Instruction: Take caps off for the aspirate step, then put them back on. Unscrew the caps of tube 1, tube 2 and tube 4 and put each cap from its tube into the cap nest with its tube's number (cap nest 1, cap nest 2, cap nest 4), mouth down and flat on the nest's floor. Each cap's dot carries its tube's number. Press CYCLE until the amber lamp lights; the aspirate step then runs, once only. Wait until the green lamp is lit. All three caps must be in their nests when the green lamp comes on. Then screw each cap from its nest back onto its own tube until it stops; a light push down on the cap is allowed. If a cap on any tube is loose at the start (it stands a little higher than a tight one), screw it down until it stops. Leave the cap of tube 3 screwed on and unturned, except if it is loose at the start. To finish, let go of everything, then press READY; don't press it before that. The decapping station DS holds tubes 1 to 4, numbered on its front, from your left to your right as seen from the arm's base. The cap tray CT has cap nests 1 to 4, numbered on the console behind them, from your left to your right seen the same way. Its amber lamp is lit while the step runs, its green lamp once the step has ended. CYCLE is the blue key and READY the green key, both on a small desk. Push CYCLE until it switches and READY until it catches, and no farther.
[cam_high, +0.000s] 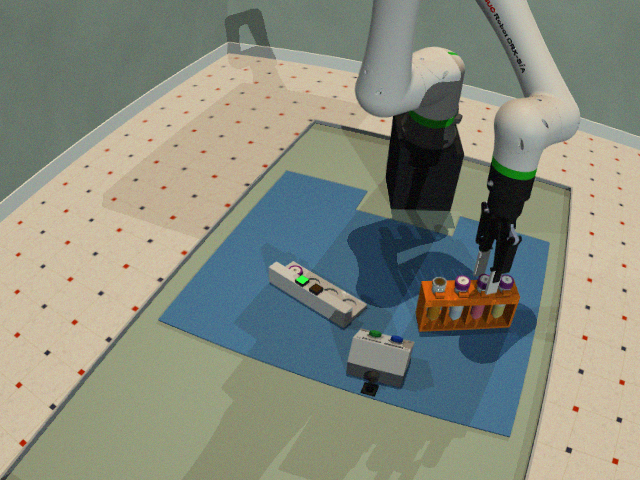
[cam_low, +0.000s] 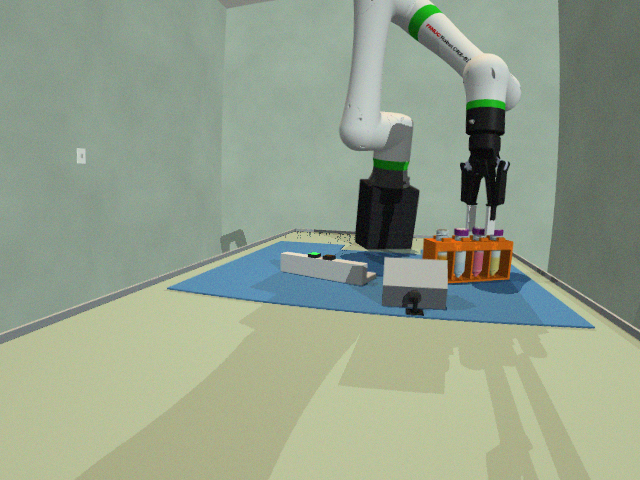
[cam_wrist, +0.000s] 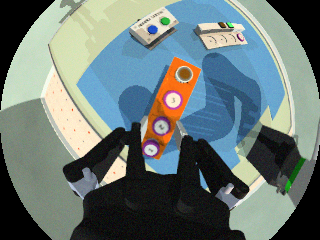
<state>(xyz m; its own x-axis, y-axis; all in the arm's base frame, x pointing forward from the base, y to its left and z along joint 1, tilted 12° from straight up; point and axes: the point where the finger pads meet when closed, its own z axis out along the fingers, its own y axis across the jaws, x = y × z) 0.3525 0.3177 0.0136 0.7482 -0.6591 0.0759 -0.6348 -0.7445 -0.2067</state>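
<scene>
Cap of tube 2 (cam_high: 484, 281) sits screwed on its tube, as far as I can judge, and my gripper (cam_high: 486, 275) hangs straight over it with the fingers parted to either side, clamping nothing. To do this release well I should open enough that neither pad drags on the cap, then rise vertically so I don't nudge tube 1's cap (cam_high: 505, 281) just beside it or turn tube 3's cap (cam_high: 462, 283). Farther along the orange decapping station (cam_high: 467, 324), tube 4 (cam_high: 439, 283) stands open. Its cap (cam_high: 295, 268) lies in the far end nest of the cap tray (cam_high: 330, 310), next to the lit green lamp (cam_high: 301, 280). READY (cam_high: 375, 333) must wait until that cap is back on.
</scene>
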